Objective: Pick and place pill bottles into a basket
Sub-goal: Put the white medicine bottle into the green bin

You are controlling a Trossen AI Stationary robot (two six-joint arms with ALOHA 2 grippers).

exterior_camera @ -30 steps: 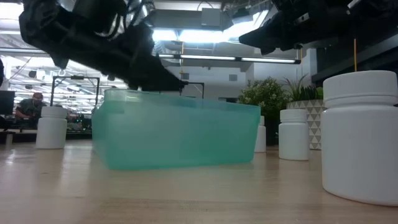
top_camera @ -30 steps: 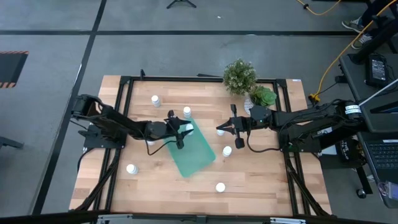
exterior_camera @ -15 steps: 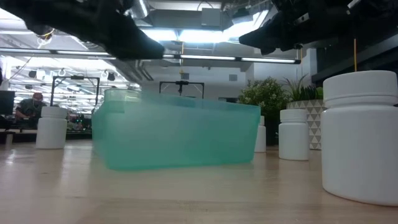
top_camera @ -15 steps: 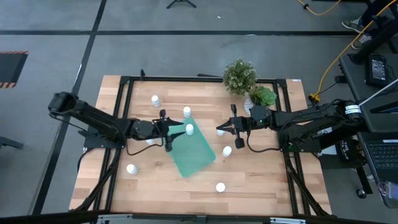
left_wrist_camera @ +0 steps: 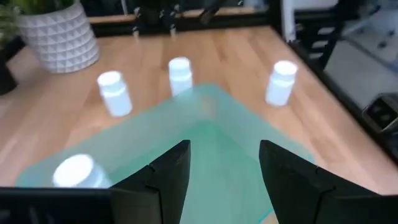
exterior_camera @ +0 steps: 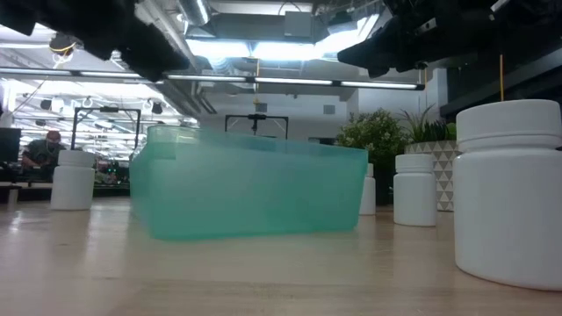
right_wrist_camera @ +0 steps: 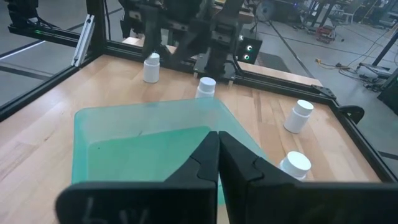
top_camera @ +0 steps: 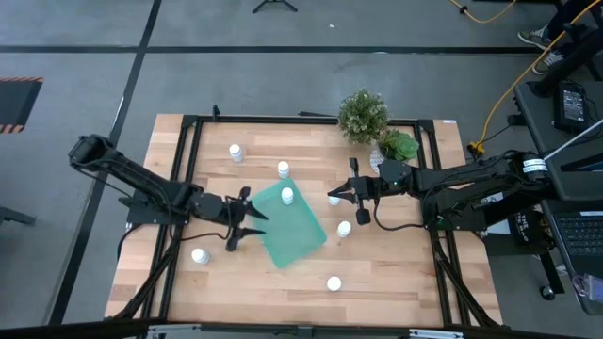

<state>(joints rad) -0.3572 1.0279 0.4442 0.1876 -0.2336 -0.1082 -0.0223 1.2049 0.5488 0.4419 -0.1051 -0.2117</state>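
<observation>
The teal basket point(top_camera: 297, 231) lies mid-table; it also shows in the low view point(exterior_camera: 246, 193). One white pill bottle point(top_camera: 287, 195) stands inside it near its far corner, and shows in the left wrist view point(left_wrist_camera: 78, 171). Other bottles stand on the table: two beyond the basket point(top_camera: 235, 151) point(top_camera: 283, 169), two at its right point(top_camera: 334, 201) point(top_camera: 344, 228), two nearer the front point(top_camera: 199, 255) point(top_camera: 334, 282). My left gripper point(top_camera: 250, 218) point(left_wrist_camera: 224, 146) is open and empty at the basket's left edge. My right gripper point(top_camera: 332, 197) point(right_wrist_camera: 217, 134) is shut and empty, right of the basket.
Two potted plants point(top_camera: 363, 115) point(top_camera: 398, 146) stand at the far right, the white patterned pot point(left_wrist_camera: 59, 37) among them. A black frame point(top_camera: 188, 122) runs round the table. Bare wood lies at the front point(top_camera: 396, 273). A person point(exterior_camera: 39, 151) sits far off in the room.
My left gripper has drawn back from above the basket's far corner toward the table's left and near edges. The bottle it was over now stands inside the basket. My right arm has kept still.
</observation>
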